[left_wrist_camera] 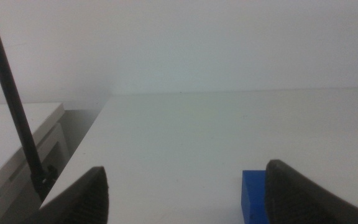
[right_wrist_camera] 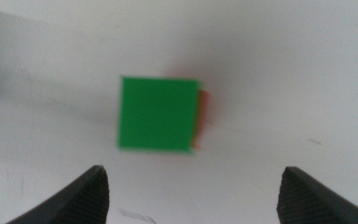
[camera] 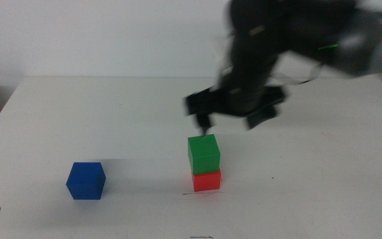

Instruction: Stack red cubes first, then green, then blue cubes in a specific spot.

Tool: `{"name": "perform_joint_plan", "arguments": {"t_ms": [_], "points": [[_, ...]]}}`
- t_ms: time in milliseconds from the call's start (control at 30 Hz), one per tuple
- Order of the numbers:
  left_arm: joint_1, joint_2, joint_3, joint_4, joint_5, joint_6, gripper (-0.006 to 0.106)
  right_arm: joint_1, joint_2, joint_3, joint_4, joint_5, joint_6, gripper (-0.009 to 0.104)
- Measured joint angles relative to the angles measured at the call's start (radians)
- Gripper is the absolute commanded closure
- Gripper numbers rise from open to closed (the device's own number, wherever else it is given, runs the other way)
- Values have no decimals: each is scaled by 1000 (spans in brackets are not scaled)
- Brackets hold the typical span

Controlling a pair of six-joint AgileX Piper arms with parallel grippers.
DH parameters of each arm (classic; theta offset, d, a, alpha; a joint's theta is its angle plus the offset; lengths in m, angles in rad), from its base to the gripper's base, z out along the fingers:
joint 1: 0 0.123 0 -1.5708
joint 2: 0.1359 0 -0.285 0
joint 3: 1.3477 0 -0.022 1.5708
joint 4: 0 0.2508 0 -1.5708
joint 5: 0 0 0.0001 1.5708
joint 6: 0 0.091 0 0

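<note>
The right gripper (camera: 234,116) hangs with jaws spread wide and empty — directly below it the green cube (camera: 203,154) sits on the red cube (camera: 207,180). Its wrist view shows red sticking out past green. The blue cube (camera: 85,180) lies well off to one side, just ahead of the left gripper (left_wrist_camera: 185,193), whose jaws are also spread.

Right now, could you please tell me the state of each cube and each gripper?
red cube: on the white table by the dark line, bottom of the stack.
green cube: resting on the red cube, slightly offset, released.
blue cube: alone on the table, unstacked.
right gripper: open, above the stack.
left gripper: open, near the blue cube.
</note>
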Motion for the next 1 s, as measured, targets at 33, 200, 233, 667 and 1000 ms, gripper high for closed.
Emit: {"name": "perform_joint_plan", "arguments": {"t_ms": [33, 200, 233, 667, 1000], "points": [[0, 0, 0, 0, 0, 0, 18, -11, -67, 45, -10, 0, -9, 20], [0, 0, 0, 0, 0, 0, 18, -83, -412, 304, -21, -93, -152, 20], [0, 0, 0, 0, 0, 0, 18, -96, -487, 363, -20, -114, -191, 20], [0, 0, 0, 0, 0, 0, 18, -176, -1086, 712, 17, -285, -333, 20], [0, 0, 0, 0, 0, 0, 18, -176, -1106, 721, 62, -293, -401, 20]]}}
